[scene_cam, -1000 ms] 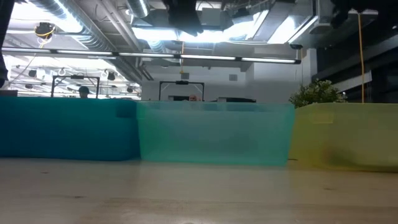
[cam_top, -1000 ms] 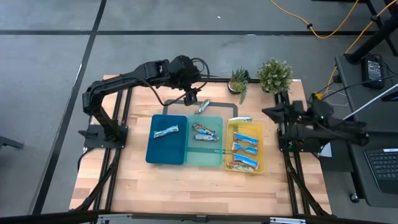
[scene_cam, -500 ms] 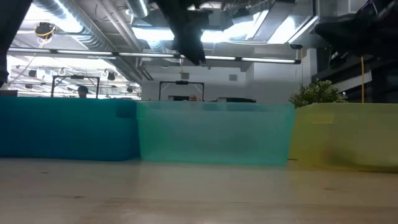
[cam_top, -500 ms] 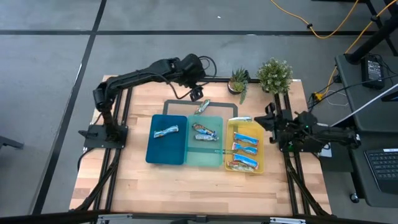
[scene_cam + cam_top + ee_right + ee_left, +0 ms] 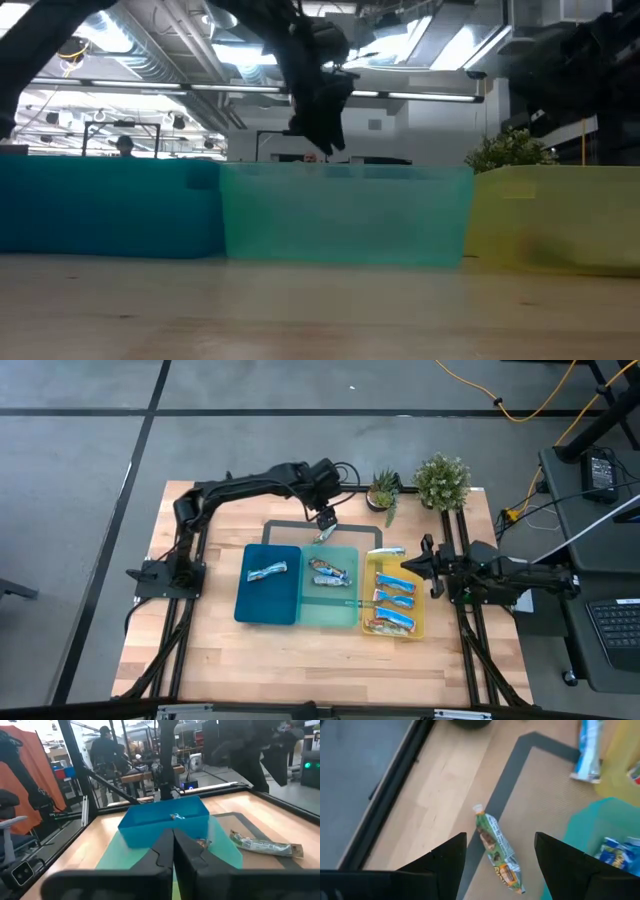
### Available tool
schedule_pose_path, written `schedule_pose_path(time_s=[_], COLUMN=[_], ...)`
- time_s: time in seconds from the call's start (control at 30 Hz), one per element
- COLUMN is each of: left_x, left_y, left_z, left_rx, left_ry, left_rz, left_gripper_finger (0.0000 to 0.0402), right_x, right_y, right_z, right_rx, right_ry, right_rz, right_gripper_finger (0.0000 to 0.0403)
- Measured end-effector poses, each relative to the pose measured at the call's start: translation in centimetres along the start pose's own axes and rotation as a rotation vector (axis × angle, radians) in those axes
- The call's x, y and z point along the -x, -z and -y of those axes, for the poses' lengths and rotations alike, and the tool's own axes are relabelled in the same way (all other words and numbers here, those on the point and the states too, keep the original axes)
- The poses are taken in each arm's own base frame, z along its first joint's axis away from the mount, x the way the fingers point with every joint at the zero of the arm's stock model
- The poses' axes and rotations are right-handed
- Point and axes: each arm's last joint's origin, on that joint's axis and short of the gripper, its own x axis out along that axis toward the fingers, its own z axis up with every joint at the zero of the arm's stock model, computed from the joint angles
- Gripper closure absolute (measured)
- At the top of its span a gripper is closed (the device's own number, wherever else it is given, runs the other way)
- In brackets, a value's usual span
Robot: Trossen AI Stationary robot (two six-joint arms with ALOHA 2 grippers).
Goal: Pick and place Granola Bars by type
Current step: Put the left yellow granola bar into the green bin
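Reaching farther across since a second ago, the left hand point(image 5: 325, 523) hangs spread over a green-wrapped granola bar point(image 5: 498, 854) lying just ahead between its fingers, long axis slightly skewed. Left to right: blue tray point(image 5: 245, 595) holds one bar, teal tray point(image 5: 327, 613) two, yellow tray point(image 5: 370, 595) several. Right hand point(image 5: 428, 555), fingers pressed together, waits beside it.

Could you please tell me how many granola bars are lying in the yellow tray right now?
4 granola bars in the yellow tray: one farthest back, two mid-tray, one nearest the front. None looks hidden.
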Motion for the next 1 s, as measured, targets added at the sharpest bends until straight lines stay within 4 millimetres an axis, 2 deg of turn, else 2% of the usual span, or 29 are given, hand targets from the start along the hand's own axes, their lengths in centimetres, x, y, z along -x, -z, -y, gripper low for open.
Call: schedule_pose_path(time_s=[0.3,0.53,1.0], left_x=[-2.9,-6.4,-9.3], left_y=[0.8,1.9,2.6], left_z=[0.3,0.2,0.7], left_rx=[0.024,0.055,0.019], left_ry=[0.009,0.017,0.002], left_rz=[-0.089,-0.187,-0.215], left_gripper_finger=[0.0176,0.0171,0.0117], right_x=[0.0,0.0,0.0], right_y=[0.0,0.0,0.0], right_z=[0.0,0.0,0.0], right_rx=[0.034,0.087,0.086], right_ry=[0.000,0.001,0.001], right_rz=[0.000,0.001,0.000], right_gripper_finger=[0.0398,0.0373,0.0373])
